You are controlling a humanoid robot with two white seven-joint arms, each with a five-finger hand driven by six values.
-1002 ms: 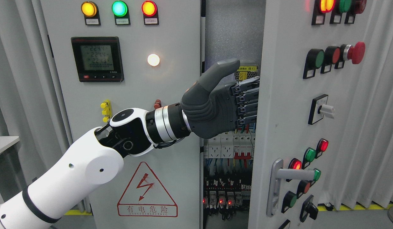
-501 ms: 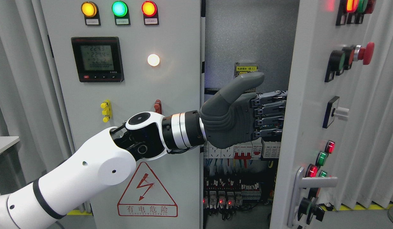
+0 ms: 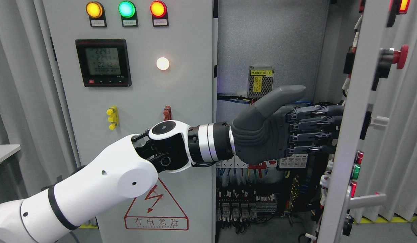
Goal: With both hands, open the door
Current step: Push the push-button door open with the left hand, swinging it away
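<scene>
A grey curtain (image 3: 16, 84) hangs at the far left. Next to it is the closed left door (image 3: 181, 101) of a big grey cabinet. Three round lights (image 3: 127, 9) glow at its top: yellow, green and red. Under them sits a black screen (image 3: 103, 62) with numbers, and a small white light (image 3: 163, 63) shines beside it. A red triangle sign (image 3: 157, 209) with a lightning bolt is low on this door. The white left arm comes in from the lower left and reaches across. Its dark grey left hand (image 3: 289, 128) has its thumb up, and its fingers (image 3: 313, 130) press flat against the inside of the right door (image 3: 350, 135), holding nothing. Behind the hand, the open cabinet shows switches and wires (image 3: 245, 199). The right door is swung wide open, edge toward us, with a silver handle (image 3: 365, 200) and a red push button (image 3: 399, 55).
</scene>
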